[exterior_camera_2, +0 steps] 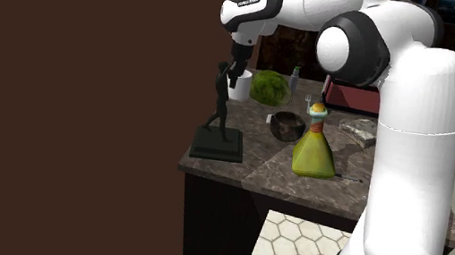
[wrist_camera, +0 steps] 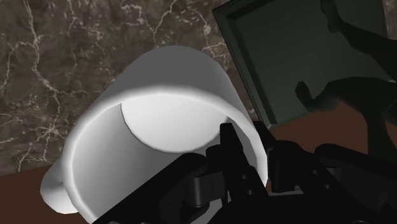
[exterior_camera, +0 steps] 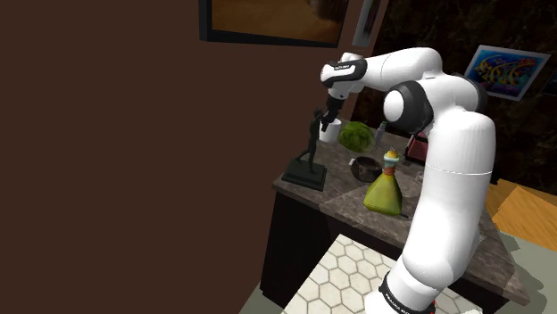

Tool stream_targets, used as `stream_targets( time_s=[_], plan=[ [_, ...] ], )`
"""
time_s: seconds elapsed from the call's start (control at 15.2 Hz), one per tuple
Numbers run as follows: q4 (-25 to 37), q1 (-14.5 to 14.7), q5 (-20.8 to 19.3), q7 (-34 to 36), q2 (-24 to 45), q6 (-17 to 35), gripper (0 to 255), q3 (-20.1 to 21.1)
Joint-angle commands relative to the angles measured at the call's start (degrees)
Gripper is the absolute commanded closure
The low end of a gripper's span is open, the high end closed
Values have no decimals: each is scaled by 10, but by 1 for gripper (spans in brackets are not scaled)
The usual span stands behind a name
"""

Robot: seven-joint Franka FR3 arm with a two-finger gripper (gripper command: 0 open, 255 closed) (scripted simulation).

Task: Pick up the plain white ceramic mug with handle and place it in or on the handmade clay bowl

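Your gripper (wrist_camera: 247, 141) had its fingers clamped on the wall of the white mug (wrist_camera: 165, 95) at the rim. Mug tilted, just beside the dark figurine (exterior_camera: 308, 152), apart from the dark bowl (exterior_camera: 364, 168) on the marble counter (exterior_camera: 344, 203).

**A:** How's the light?

**B:** Dim overall. The brown wall (exterior_camera: 107, 161) is one flat, dull mass. The marble counter (exterior_camera: 357, 203) lies dark, with its pale veins barely lit.

**A:** Anything bright?

**B:** The white arm (exterior_camera: 455, 152). It has soft highlights on its upper curves and grey shade beneath, so the light falls from above. The tiled floor (exterior_camera: 344, 272) is pale too.

**A:** Shadows?

**B:** The statue (exterior_camera_2: 220, 103) is nearly a silhouette. In the wrist view the mug (wrist_camera: 172, 89) glows along its rim, and a curved shadow crosses its inside. The black gripper (wrist_camera: 247, 133) shows only faint grey edges.
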Motion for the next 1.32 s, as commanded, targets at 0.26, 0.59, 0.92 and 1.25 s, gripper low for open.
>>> stream_targets(
  time_s=[0.26, 0.59, 0.92, 1.25],
  plan=[
    [36, -2, -4, 5, -5, -39, 255, -2],
    [-59, -6, -39, -25, -87, -20, 255, -24],
    [-129, -20, -76, -55, -160, -13, 255, -45],
    [-180, -42, -111, -88, -223, -16, 255, -66]
  ],
)
